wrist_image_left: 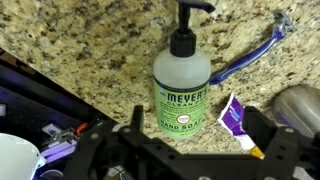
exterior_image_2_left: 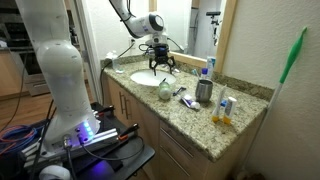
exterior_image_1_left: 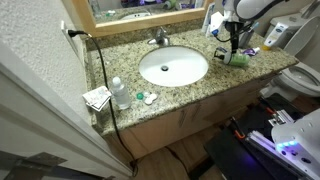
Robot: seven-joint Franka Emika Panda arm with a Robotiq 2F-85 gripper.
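Directly below the wide-open gripper [wrist_image_left: 193,125], seemingly untouched, lies the soap bottle [wrist_image_left: 180,80] on its side.

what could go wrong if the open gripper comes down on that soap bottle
The round Meyer's hand soap bottle seems to lie on its side, so the open gripper might roll it toward the counter's front edge. The blue razor and toothpaste tube lie close beside it; a finger could snag or shove them.

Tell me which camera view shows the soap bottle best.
The wrist view: the soap bottle sits large mid-frame, its label and black pump plain. Both exterior views show it only as a small green shape, label unreadable.
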